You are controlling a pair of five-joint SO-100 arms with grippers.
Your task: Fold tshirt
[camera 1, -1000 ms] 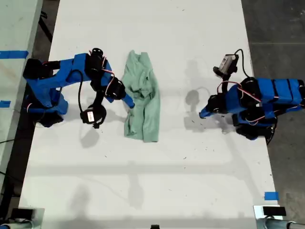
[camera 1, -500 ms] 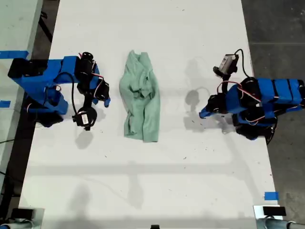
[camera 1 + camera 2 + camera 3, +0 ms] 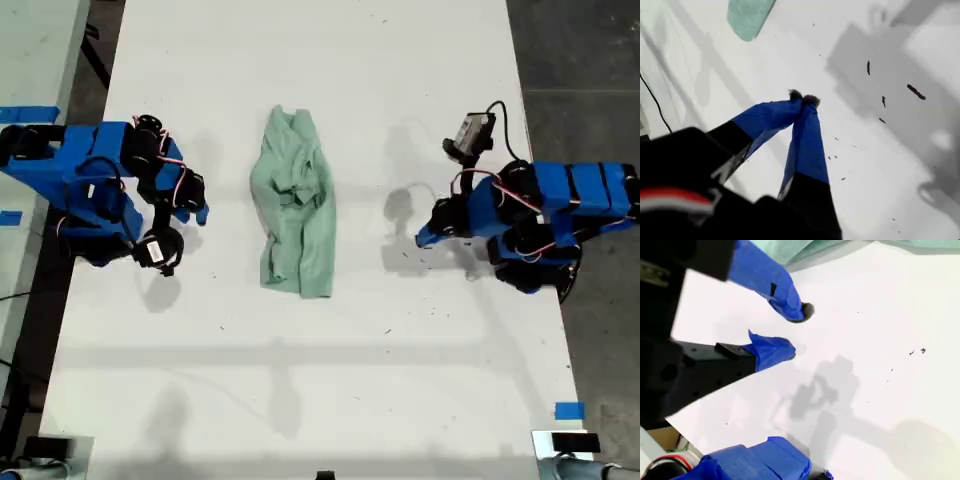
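In the exterior view there is one tshirt [image 3: 295, 215], two blue arms and one white table [image 3: 330, 400]. The tshirt lies in a long, rumpled bundle on the table between the arms, nearer the arm on the exterior view's left and touching neither. My second gripper [image 3: 198, 212] is at the exterior view's left, and my first gripper [image 3: 422, 238] is at the exterior view's right. Both are well apart from the cloth. From this height the jaws are too small to read. The creases hide the sleeves and neck of the tshirt. One piece of blue tape [image 3: 569, 410] sits near the table's lower corner on the exterior view's right.

In the first wrist view, my first gripper [image 3: 803, 99] is clenched, its two blue fingers meeting at the tips with nothing between them. Only one rounded corner of the tshirt [image 3: 747, 15] shows, cut off by the frame and far from the tips. A few dark specks [image 3: 868, 67] dot the table.

In the second wrist view, my second gripper [image 3: 796, 331] is released, with a clear gap of bare table between its two tips and nothing held. A strip of the tshirt [image 3: 800, 247] shows at the frame's edge, just beyond the fingertips. The rest is out of frame.
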